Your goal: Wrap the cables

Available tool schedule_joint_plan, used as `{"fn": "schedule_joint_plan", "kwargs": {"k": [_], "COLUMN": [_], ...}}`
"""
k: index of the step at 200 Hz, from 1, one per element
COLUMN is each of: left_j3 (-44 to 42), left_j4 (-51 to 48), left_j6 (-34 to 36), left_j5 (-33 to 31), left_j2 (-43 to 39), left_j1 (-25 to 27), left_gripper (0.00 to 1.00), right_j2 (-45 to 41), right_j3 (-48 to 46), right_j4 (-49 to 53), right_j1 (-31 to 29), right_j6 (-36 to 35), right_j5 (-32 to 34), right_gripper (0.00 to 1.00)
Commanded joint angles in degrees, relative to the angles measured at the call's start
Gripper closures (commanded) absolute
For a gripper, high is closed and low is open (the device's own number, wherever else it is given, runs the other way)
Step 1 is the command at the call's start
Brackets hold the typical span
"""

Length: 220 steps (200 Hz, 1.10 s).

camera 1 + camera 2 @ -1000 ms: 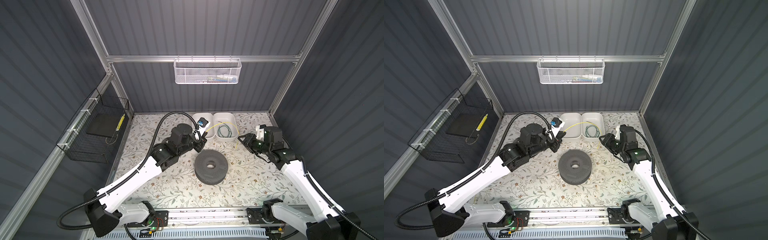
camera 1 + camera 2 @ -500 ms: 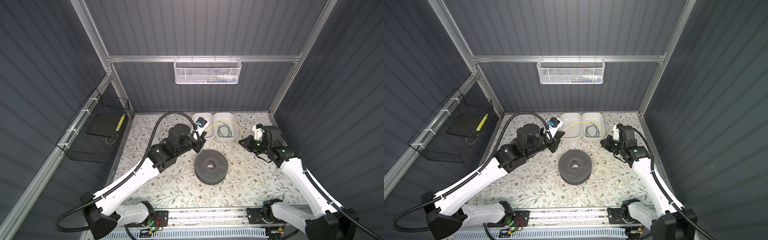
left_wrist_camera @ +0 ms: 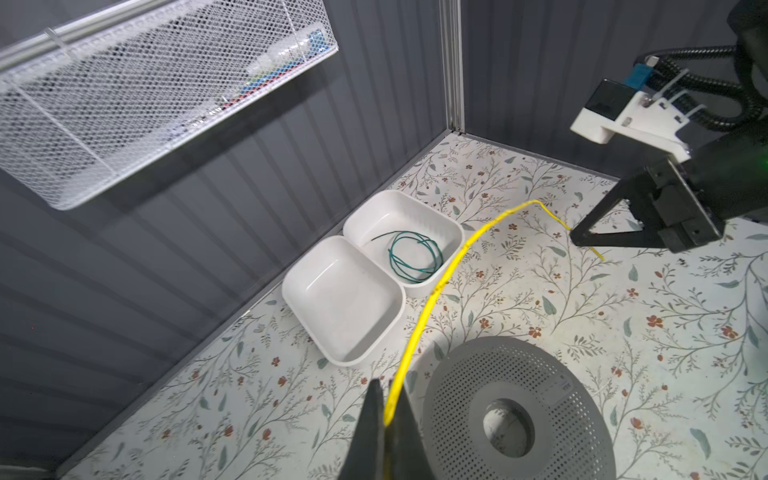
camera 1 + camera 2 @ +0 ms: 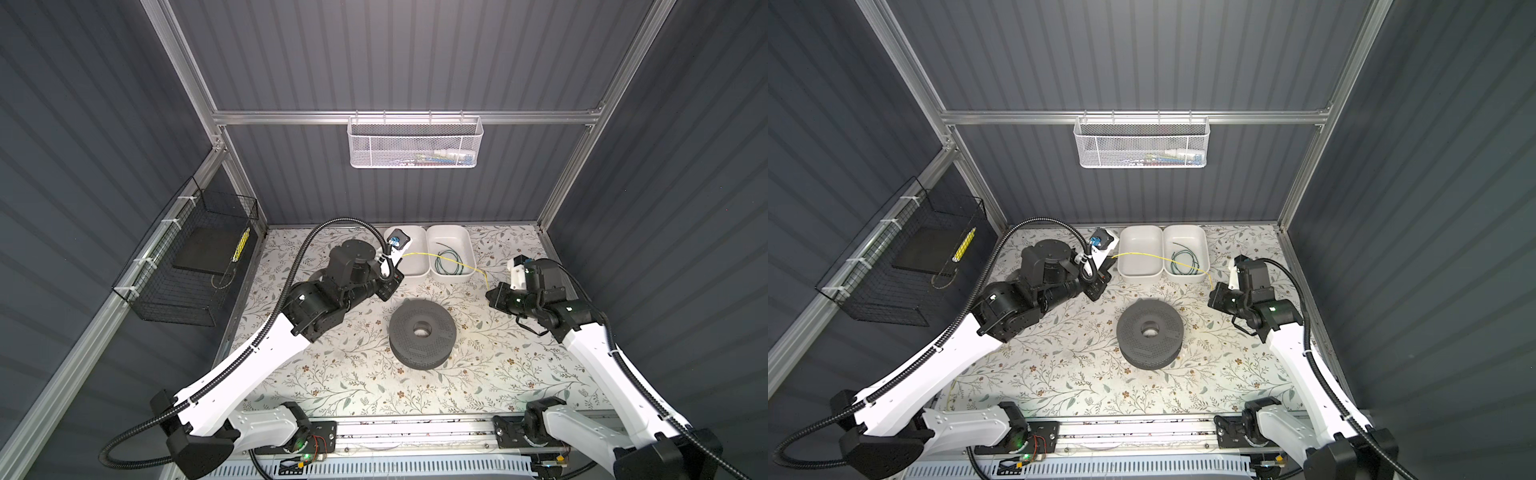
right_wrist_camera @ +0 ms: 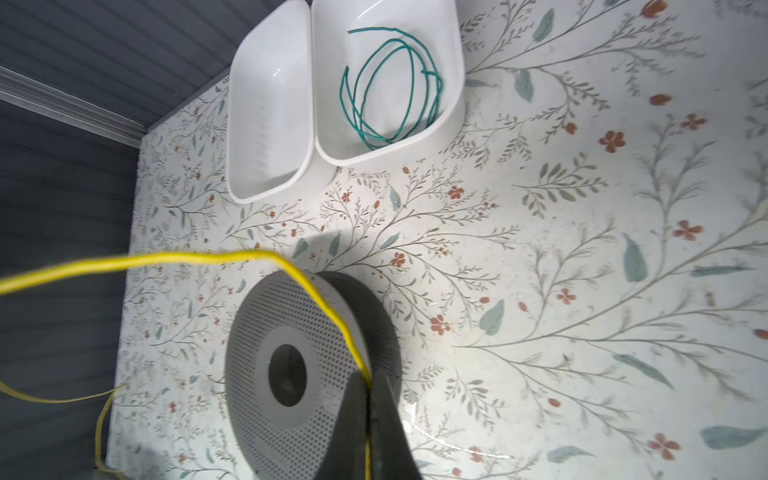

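Step in hand: you have the yellow wire (image 3: 449, 270) strung between both jaws. The left gripper (image 3: 387, 386) is clenched on one end. The right gripper (image 5: 369, 376) is clenched near the other; a second ago its jaws stood apart. The green wire (image 5: 411, 79) lies coiled in the white tray (image 4: 467, 245) beyond the jaws. Next, I judge, you open the right gripper and let go of the yellow wire there.

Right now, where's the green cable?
In both top views, the green cable lies coiled in the right tray by the back wall, beside the empty tray.

Mesh basket (image 4: 374, 143) contents indistinct (too small), yellow cable (image 5: 124, 262) blurred, edge-cropped
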State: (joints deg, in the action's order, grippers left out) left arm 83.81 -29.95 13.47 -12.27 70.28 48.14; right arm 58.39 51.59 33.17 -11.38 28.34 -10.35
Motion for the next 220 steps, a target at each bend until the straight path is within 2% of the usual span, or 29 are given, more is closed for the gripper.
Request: {"fn": "schedule_joint_plan", "kwargs": {"k": [1, 33, 74, 91, 108, 116, 128, 144, 159, 181, 202, 220], "left_j3": [7.26, 9.62, 9.54, 9.28, 8.52, 7.51, 5.58, 0.75, -3.25, -8.97, -10.33, -9.89], "left_j4": [-6.65, -8.41, -10.45, -10.32, -9.42, -8.37, -6.12, 0.04, 4.72, 11.38, 15.02, 16.91], "left_j6": [3.79, 4.81, 6.11, 5.18, 2.33, 0.58, -3.02, -8.83, -13.28, -17.56, -20.76, -22.22], "left_j5": [-6.3, -5.61, -5.34, -3.99, -0.62, 1.37, 4.6, 9.06, 9.5, 7.05, 4.66, 6.49], "left_j2": [0.46, 1.26, 1.55, 1.66, 2.52, 3.03, 3.79, 3.65, 3.86, 4.07, 4.99, 6.82], "left_j1": [-2.61, -4.68, -4.81, -4.81, -4.81, -4.77, -4.77, -4.72, -4.59, -4.6, -4.58, -4.57], "left_gripper": [1.0, 1.0, 1.0, 1.0, 1.0, 1.0, 1.0, 1.0, 1.0, 1.0, 1.0, 1.0], "right_j2": [-1.84, -3.55, -4.03, -4.68, -4.83, -5.28, -6.34, -8.22, -10.51, -13.87, -16.77, -17.53], "right_j3": [-2.95, -5.04, -5.53, -5.63, -4.72, -4.28, -3.27, -1.36, 1.16, 3.56, 5.32, 5.86], "right_j4": [4.86, 2.93, 2.61, 1.71, 1.46, 1.42, 1.53, 2.89, 4.91, 7.09, 8.09, 5.62], "right_j1": [0.48, 0.48, 0.39, 0.39, 0.39, 0.31, 0.32, 0.3, 0.3, 0.3, 0.39, 0.37], "right_j6": [-5.06, -11.1, -18.41, -18.28, -16.94, -15.62, -13.57, -10.02, -7.17, -3.96, -1.18, 5.82], "right_j5": [13.67, 22.4, 28.32, 28.51, 23.01, 19.57, 13.18, 7.16, 1.99, -2.49, -4.32, -7.24], "right_gripper": [1.0, 1.0, 1.0, 1.0, 0.98, 0.89, 0.65, 0.56, 0.46, 0.38, 0.3, 0.3]}}
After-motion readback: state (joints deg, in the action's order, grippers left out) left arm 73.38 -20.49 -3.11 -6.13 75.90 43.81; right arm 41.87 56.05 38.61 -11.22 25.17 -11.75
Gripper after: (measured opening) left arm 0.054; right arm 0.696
